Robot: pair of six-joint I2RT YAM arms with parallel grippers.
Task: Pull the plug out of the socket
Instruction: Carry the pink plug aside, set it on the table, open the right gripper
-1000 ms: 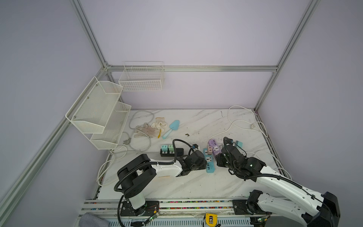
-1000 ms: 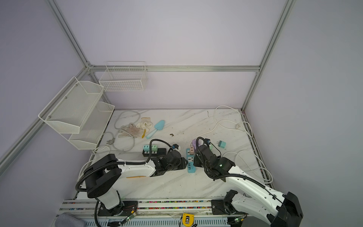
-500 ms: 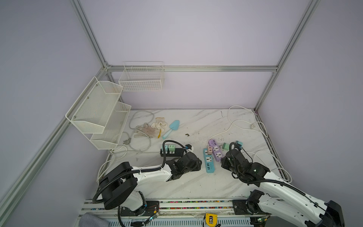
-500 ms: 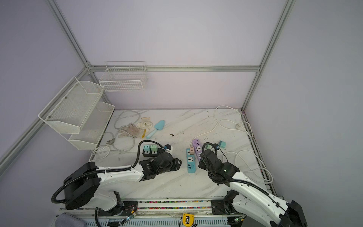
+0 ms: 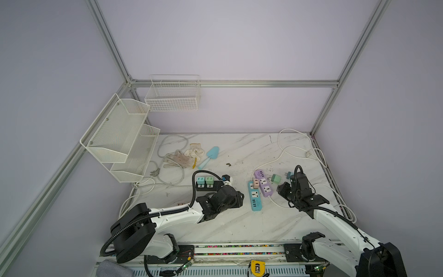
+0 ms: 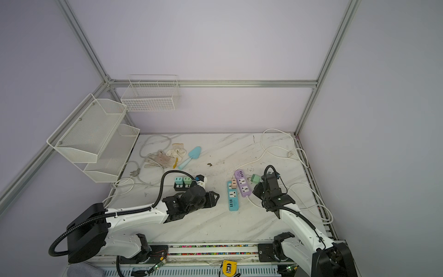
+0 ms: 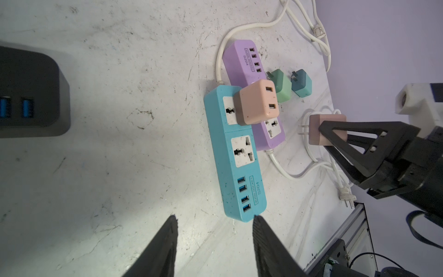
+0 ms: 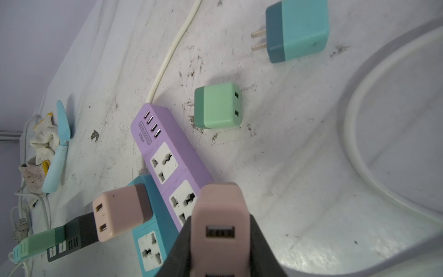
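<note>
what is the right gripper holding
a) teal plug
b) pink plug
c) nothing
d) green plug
b: the right gripper is shut on a pink plug with its prongs clear of any socket, while the green plug and teal plug lie apart from it.

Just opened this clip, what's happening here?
The right gripper is shut on a pink plug, held clear of the purple power strip with its prongs bare. The left gripper is open and empty near the end of the blue power strip, where a peach plug still sits in a socket. A green plug and a teal plug lie loose on the table.
</note>
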